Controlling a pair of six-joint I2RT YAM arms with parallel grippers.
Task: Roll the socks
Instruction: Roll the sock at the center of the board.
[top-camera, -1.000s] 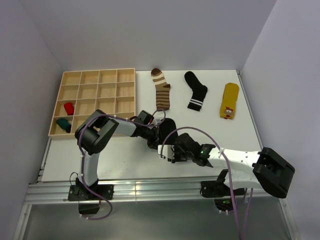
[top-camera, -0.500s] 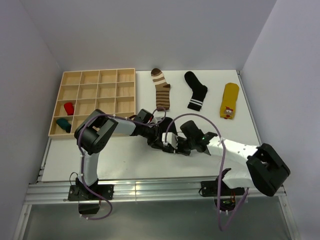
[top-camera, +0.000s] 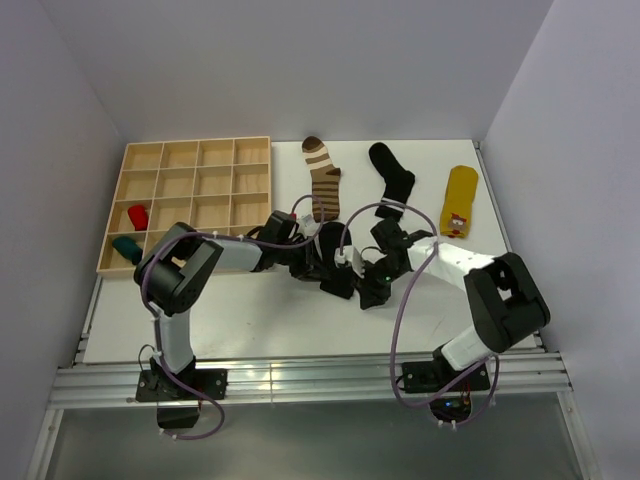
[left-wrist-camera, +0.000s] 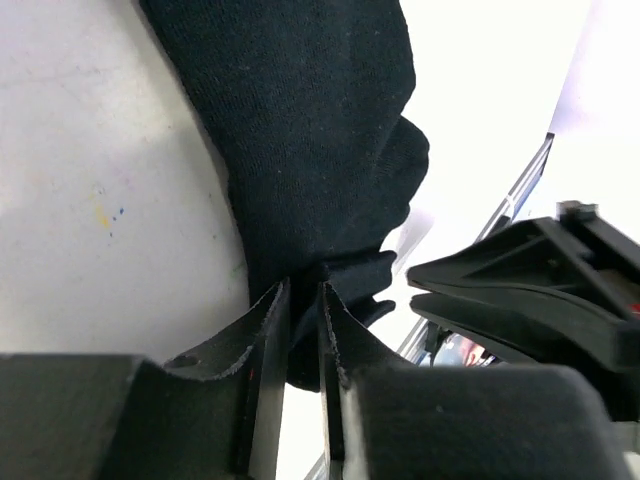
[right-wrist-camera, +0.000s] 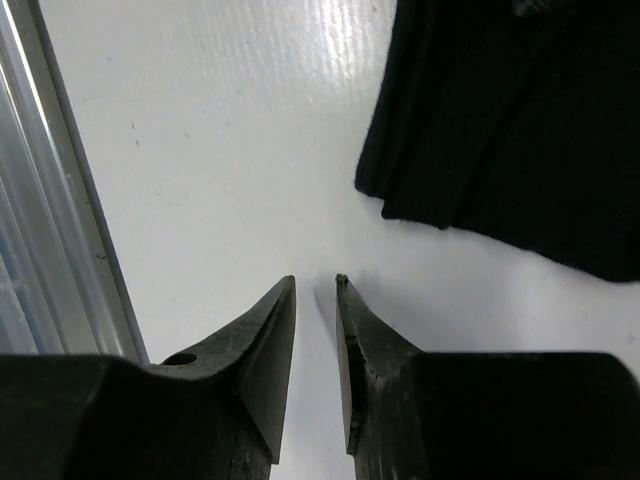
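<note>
Since a second ago the right arm has folded its forearm up toward the back of the table (top-camera: 250, 320), the right gripper's fingers barely shifting, while the left gripper (top-camera: 312, 262) has moved a little toward the back. From above, both meet just right of the wooden tray (top-camera: 197, 142), at the plain black sock (top-camera: 335, 268), bunched off the tray's near right corner. Farther right of the tray lie the brown-and-cream striped sock (top-camera: 323, 180), then the black sock with white cuff stripes (top-camera: 392, 170), its cuff partly under the right arm, and the yellow sock (top-camera: 458, 200), farthest from the tray. Two compartments on the tray's left side hold a red roll (top-camera: 137, 216) and a teal roll (top-camera: 127, 248). At the left wrist, the left gripper (left-wrist-camera: 305, 300) pinches a fold of the plain black sock (left-wrist-camera: 310, 120), with the right gripper (left-wrist-camera: 412, 290) close by. At the right wrist, the right gripper (right-wrist-camera: 315, 285) stands slightly parted over bare table (right-wrist-camera: 220, 130), grasping nothing; the plain black sock (right-wrist-camera: 510, 130) lies just ahead, apart from it.
</note>
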